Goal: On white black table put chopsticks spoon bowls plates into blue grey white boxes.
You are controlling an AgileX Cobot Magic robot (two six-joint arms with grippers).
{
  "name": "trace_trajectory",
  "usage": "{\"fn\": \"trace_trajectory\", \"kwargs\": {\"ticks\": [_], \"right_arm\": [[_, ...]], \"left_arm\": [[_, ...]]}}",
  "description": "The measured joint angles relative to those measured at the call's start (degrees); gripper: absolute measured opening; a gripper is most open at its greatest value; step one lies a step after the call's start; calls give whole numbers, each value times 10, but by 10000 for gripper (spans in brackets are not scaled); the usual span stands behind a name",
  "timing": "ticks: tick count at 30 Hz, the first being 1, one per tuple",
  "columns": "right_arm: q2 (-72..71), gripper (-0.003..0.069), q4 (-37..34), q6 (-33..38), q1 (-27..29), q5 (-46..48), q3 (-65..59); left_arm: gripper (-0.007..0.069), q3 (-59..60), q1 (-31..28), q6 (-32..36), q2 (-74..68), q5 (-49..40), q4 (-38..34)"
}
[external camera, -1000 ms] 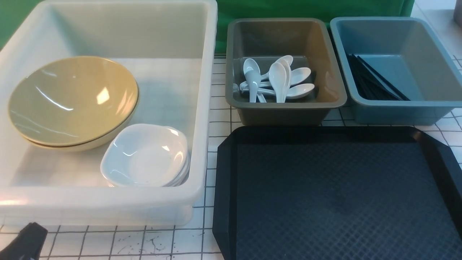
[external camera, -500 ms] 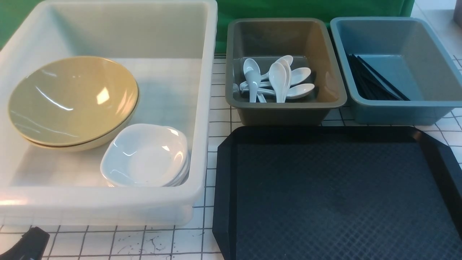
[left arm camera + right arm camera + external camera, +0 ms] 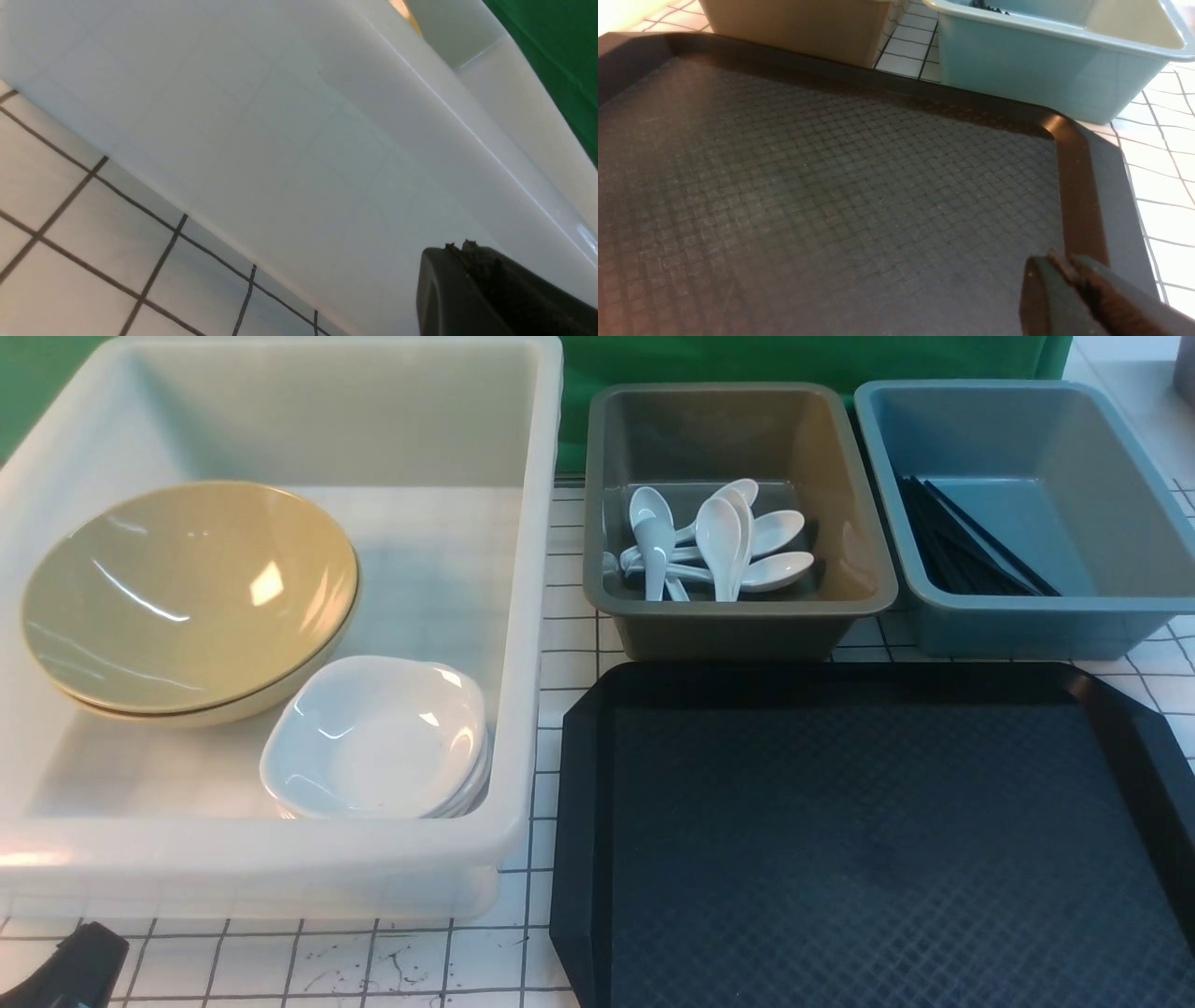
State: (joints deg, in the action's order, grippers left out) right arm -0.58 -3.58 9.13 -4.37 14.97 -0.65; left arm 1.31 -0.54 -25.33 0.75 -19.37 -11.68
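Bright overhead light; glare on the yellow bowls (image 3: 187,593); wrist views perhaps slightly soft.

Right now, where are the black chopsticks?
In the front view the thin black chopsticks lie bundled along the left wall inside the dusty-blue plastic bin, far right, beside the dark grey bin of white spoons.
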Motion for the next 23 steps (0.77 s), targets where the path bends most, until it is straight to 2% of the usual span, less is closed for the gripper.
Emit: {"fn": "trace_trajectory", "kwargs": {"ticks": [23], "right_arm": [[0, 78, 0, 0, 0, 0, 0]], "left_arm": [[0, 0, 0, 0, 0, 0, 0]]}}
